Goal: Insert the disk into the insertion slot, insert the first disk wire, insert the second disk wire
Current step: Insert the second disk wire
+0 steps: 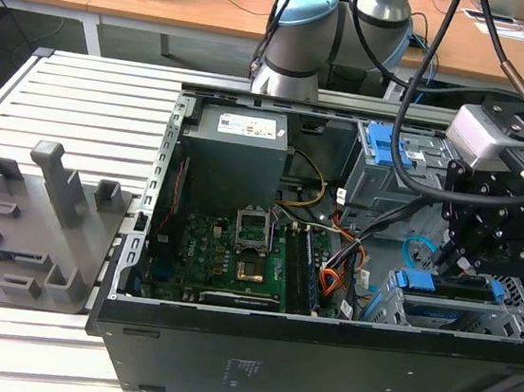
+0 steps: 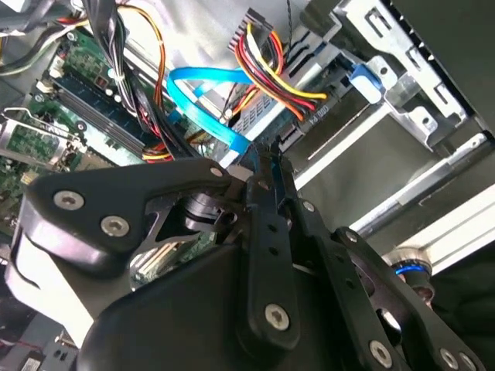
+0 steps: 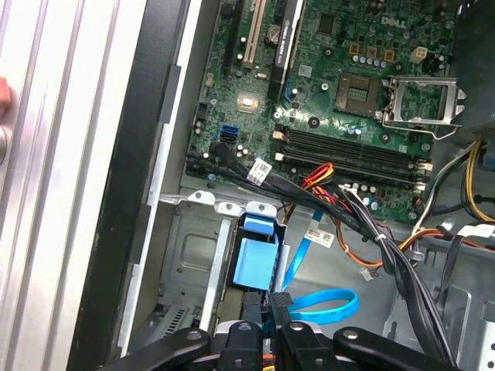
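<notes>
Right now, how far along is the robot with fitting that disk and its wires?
Done: the disk sits in the insertion slot. In hand: the end effector appears shut on the plug end of the second disk wire. Left: that plug looks unseated; whether the first disk wire is in, I cannot tell.

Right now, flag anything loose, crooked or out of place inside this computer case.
Two things: the light-blue flat cable lies in a loose loop on the case floor beside the drive cage, and a black power plug with coloured wires hangs loose near the cage. The gripper sits beside that loop. Nothing else looks askew or damaged.
</notes>
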{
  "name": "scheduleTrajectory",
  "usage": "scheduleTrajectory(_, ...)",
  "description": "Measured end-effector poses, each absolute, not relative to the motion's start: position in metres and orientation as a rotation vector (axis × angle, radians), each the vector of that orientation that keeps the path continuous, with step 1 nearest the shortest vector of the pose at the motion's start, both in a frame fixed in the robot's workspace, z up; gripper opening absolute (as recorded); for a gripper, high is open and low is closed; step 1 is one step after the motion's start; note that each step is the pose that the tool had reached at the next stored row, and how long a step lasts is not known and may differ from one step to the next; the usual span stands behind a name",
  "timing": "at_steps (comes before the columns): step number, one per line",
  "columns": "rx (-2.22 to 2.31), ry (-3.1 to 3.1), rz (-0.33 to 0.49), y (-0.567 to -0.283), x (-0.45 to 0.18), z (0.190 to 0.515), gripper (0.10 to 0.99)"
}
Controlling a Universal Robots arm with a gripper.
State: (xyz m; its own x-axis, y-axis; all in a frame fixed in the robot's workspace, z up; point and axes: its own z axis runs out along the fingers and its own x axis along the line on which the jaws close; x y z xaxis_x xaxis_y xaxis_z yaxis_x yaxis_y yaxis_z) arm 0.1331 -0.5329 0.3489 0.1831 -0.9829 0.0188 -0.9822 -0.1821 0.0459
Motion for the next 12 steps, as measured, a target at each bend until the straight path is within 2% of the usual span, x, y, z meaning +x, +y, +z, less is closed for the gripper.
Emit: scheduleTrajectory(12,2.241,-2.133,-0.027,-0.5330,0.1333,0.3487,0.165)
